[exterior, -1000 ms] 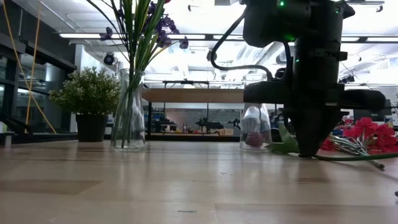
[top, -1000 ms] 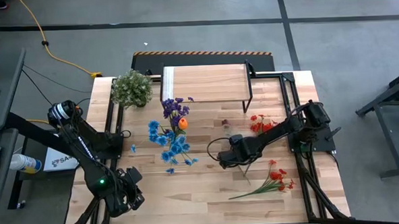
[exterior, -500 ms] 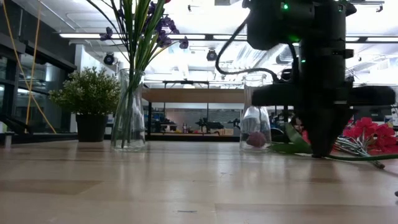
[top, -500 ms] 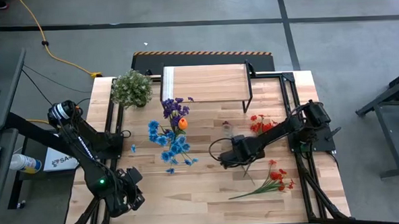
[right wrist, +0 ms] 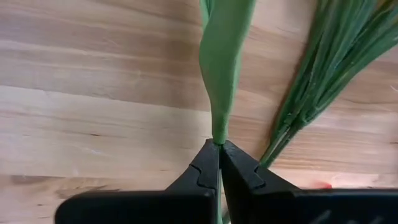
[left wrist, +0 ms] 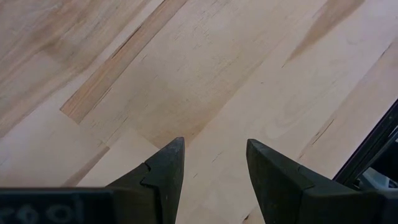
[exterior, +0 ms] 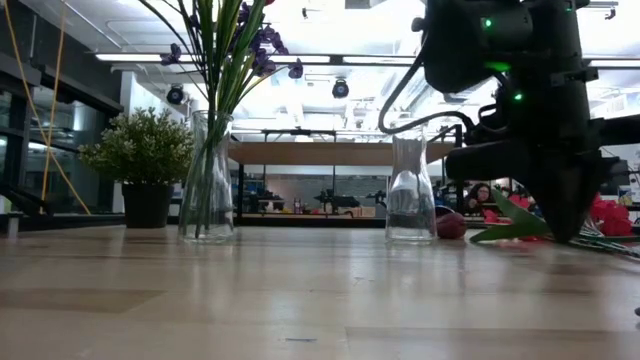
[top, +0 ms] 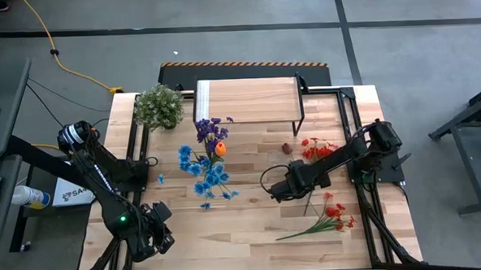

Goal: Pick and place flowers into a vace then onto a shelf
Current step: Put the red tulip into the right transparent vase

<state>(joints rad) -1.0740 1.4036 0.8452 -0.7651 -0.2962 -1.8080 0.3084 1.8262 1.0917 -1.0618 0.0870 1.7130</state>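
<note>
Flowers lie in three places on our table: a red-bloomed bunch flat near the right front, another behind it, and blue, purple and orange blooms standing in a glass vase left of centre. We see our right gripper pinched tight on a green leaf of a maroon-headed stem, beside an empty vase. The shelf stands at the back. Our left gripper hangs with fingers spread over bare wood.
</note>
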